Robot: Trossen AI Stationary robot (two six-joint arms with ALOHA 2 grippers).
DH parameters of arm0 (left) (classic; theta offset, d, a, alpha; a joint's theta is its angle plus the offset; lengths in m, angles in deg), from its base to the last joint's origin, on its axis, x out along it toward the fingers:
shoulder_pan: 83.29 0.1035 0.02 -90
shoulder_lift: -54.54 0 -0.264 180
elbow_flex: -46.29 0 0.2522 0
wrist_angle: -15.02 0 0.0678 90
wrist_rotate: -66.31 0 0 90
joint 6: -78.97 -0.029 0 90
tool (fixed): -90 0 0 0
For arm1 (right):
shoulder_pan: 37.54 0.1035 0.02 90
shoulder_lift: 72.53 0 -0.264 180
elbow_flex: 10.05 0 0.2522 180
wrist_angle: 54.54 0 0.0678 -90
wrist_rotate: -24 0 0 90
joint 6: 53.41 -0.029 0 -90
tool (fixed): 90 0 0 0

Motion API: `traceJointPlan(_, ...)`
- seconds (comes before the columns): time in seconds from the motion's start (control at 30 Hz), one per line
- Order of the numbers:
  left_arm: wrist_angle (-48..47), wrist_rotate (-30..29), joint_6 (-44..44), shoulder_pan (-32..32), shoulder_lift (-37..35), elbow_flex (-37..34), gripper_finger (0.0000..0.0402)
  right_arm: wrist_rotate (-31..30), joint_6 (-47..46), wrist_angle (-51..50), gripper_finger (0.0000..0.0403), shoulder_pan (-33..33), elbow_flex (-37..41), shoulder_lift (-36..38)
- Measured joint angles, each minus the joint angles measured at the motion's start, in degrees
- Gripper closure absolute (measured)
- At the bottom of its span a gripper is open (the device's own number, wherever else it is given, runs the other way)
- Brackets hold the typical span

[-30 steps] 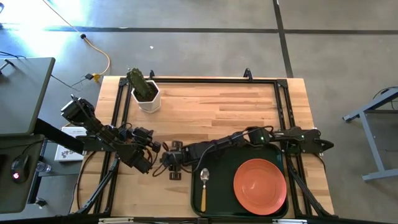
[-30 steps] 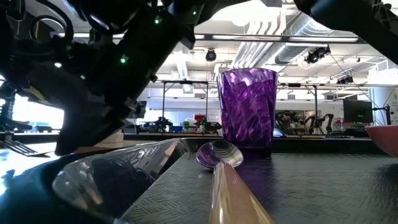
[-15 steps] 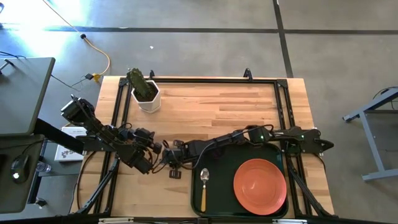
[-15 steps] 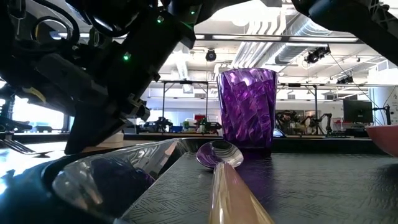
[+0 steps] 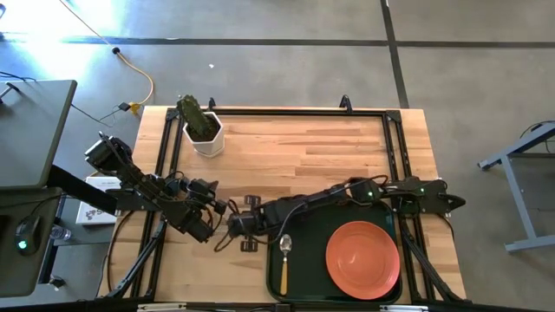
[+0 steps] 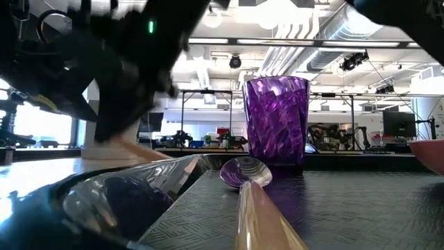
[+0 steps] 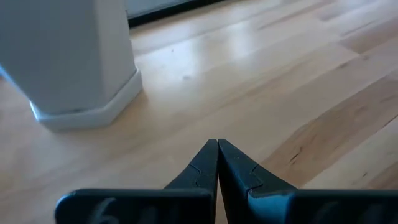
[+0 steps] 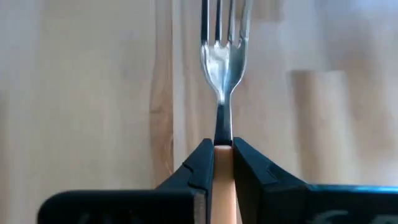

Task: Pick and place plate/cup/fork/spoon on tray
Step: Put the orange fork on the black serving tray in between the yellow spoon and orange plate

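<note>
Right gripper [image 8: 223, 163] clamped on fork [image 8: 220, 68] handle at tray's [image 5: 347, 212] 9 o'clock edge; left gripper [image 7: 217, 163] fully closed, empty, beside it.

Place: robotics lab or workshop, open-plan industrial hall.
Ceiling: exposed silver ducts [image 6: 298, 31], pipes, hung strip lights, a dome camera [image 6: 235, 62].
Background: more black-framed test benches [image 6: 201, 118], other robot arms [image 6: 357, 133], a monitor [image 6: 399, 123].
Floor: grey concrete [image 5: 286, 61] marked with dark tape lines, yellow cable [image 5: 139, 82] trailing.
Bench: butcher-block wooden table [image 5: 295, 156] inside a black metal frame.
Side desk: grey desk [image 5: 30, 130] with a computer mouse [image 5: 22, 233].
</note>
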State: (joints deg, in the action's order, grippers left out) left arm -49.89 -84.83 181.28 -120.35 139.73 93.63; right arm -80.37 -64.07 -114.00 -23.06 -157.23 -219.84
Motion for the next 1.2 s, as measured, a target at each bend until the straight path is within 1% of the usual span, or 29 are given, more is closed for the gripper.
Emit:
traceJointPlan(0.1, -0.07, -1.7, -1.98, 1.07, 0.0, 0.0, 0.0401, -2.69, 0.07, 0.08, 0.0376, 0.75, -0.16, 1.9)
traceJointPlan(0.3, -0.15, -2.49, -2.33, 4.35, 0.0, 0.0, 0.0401, -1.47, 0.18, -2.18, 0.0375, 1.61, -0.21, 5.19)
traceJointPlan(0.47, 0.1, -5.86, -2.62, 6.74, 0.0, 0.0, 0.0401, -0.52, -2.98, -3.82, 0.0375, 3.35, -0.21, 5.67)
traceJointPlan(0.53, 0.16, -7.3, -2.98, 7.83, 0.0, 0.02, 0.0401, -2.81, -6.57, -5.03, 0.0374, 4.4, -0.21, 6.09)
traceJointPlan(0.63, 0.18, -9.41, -1.77, 9.3, 0.0, 0.02, 0.0401, -8.79, -11.63, -7.1, 0.0372, 5.68, -0.22, 6.39)
traceJointPlan(0.7, 0.06, -12.08, -0.81, 10.09, 0.0, 0.02, 0.0401, -11.58, -14.96, -9.51, 0.0368, 6.13, -0.23, 6.39)
traceJointPlan(0.8, 0.11, -17.84, 0.87, 11.06, 0.0, 0.02, 0.0401, -12.98, -19.7, -13.1, 0.0364, 7.13, -0.23, 6.39)
traceJointPlan(0.93, 0.49, -28.03, 2.71, 11.76, 0.0, 0.02, 0.0401, -16.62, -25.72, -18.12, 0.0363, 8.45, -0.23, 6.39)
traceJointPlan(1.03, 0.09, -28.65, 1.78, 12.87, 0.01, 1.24, 0.0401, -17.16, -30.71, -22.05, 0.0363, 8.76, -0.25, 6.39)
traceJointPlan(1.2, 1.94, -28.92, -6.7, 16.23, -0.38, 5.28, 0.0401, -20.26, -41.93, -29.94, 0.0363, 9.33, -0.32, 6.72)
